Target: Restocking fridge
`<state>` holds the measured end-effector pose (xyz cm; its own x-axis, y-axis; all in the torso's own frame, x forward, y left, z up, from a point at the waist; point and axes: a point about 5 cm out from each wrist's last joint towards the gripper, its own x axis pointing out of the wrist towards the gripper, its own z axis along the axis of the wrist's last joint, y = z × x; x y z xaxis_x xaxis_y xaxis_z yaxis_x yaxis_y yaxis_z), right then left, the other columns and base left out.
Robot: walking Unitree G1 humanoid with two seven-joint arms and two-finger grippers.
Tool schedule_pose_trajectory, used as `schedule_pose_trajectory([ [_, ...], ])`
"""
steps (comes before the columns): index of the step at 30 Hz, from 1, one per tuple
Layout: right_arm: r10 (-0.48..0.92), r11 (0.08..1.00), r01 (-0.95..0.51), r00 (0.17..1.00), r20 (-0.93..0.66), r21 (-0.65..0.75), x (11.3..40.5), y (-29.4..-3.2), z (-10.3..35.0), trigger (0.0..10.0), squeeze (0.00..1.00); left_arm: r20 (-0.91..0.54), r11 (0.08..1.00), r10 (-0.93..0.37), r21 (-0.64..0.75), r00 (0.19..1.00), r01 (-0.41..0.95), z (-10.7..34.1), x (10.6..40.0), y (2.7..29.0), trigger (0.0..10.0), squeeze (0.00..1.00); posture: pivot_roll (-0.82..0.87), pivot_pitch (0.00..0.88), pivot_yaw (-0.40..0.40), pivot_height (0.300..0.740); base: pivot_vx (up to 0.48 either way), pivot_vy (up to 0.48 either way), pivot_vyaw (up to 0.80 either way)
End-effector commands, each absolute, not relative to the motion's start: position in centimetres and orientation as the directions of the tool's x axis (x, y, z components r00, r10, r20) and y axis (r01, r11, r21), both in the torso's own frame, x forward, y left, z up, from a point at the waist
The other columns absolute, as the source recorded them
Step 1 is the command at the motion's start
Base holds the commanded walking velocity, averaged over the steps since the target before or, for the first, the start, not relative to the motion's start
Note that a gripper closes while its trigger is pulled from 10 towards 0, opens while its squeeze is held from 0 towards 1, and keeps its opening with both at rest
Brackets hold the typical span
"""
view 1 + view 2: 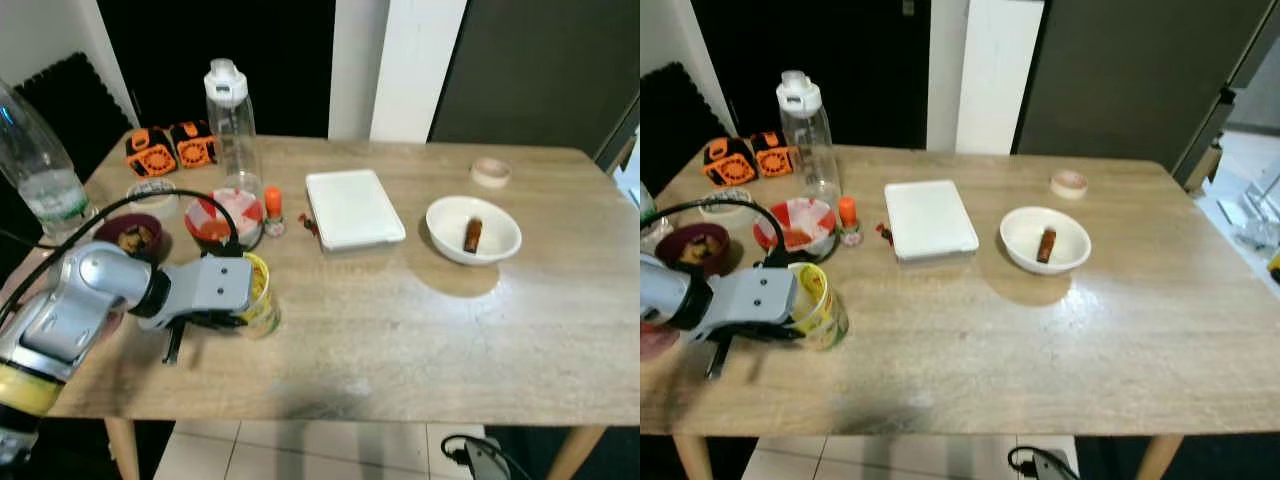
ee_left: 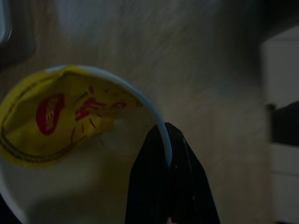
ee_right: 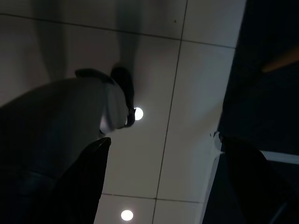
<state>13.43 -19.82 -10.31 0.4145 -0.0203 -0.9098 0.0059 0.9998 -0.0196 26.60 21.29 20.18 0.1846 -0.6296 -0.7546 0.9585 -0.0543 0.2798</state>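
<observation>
From the left eye, the yellow cup [image 1: 259, 292] stands upright near the near-left edge of the table [image 1: 430, 330], and the left end effector [image 1: 232, 318] reaches in from the left and is right at the cup's rim, so the thing to lift lies straight ahead of it, to its right in the scene, with no gap left to close. From the right eye the same cup [image 1: 823, 304] sits just near of the red bowl [image 1: 795, 226] and well apart from the white tray [image 1: 930, 220] and the white bowl [image 1: 1045, 240]; the dark fridge [image 1: 1140, 80] stands beyond the table's far right edge, so the carry will likely run rightward and away. The cup's long axis is vertical, its mouth open upward. The left wrist view looks down into the cup, its peeled yellow lid [image 2: 65, 116] folded inside, and the two black fingers [image 2: 159, 186] are pinched shut on the white rim, one inside the wall and one outside. The right wrist view shows floor tiles and the right end effector [image 3: 163, 177] hanging idle with its fingers spread apart; the left arm is plainly the nearer one.
</observation>
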Motion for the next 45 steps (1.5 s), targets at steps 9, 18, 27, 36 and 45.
schedule_pose_trajectory([
  [9, -0.045, 0.999, 0.007, 0.403, -0.914, -0.046, 13.1, -21.6, -10.1, 10.0, 0.00, -0.753, -0.096, -0.635, 0.299, 0.173, 0.949, 22.0, 25.8, 21.4, 10.0, 0.00, 0.06, 0.000, -0.043, 0.740, -0.322, 0.000, 0.00],
  [18, -0.029, 0.999, -0.002, 0.403, -0.915, -0.033, 13.2, -20.4, -10.3, 10.0, 0.00, -0.753, -0.099, -0.642, 0.269, 0.145, 0.958, 21.2, 25.3, 21.2, 10.0, 0.00, 0.07, 0.000, -0.045, 0.740, -0.345, 0.000, 0.00],
  [27, -0.006, 1.000, -0.018, 0.417, -0.909, -0.015, 14.3, -18.3, -10.2, 10.0, 0.00, -0.753, -0.091, -0.645, 0.247, 0.132, 0.965, 20.8, 25.0, 21.2, 10.0, 0.00, 0.07, 0.000, -0.046, 0.740, -0.363, 0.000, 0.00],
  [36, -0.011, 1.000, -0.019, 0.421, -0.907, -0.020, 14.6, -18.6, -10.1, 10.0, 0.00, -0.783, -0.047, -0.611, 0.180, 0.115, 0.983, 18.7, 25.0, 22.0, 10.0, 0.00, 0.07, 0.000, -0.046, 0.740, -0.364, 0.000, 0.00],
  [45, -0.057, 0.998, 0.003, 0.406, -0.912, -0.061, 13.0, -23.0, -9.8, 10.0, 0.00, -0.844, 0.065, -0.525, 0.090, 0.111, 0.994, 14.2, 25.3, 23.6, 10.0, 0.00, 0.07, 0.000, -0.046, 0.740, -0.318, 0.000, 0.00],
])
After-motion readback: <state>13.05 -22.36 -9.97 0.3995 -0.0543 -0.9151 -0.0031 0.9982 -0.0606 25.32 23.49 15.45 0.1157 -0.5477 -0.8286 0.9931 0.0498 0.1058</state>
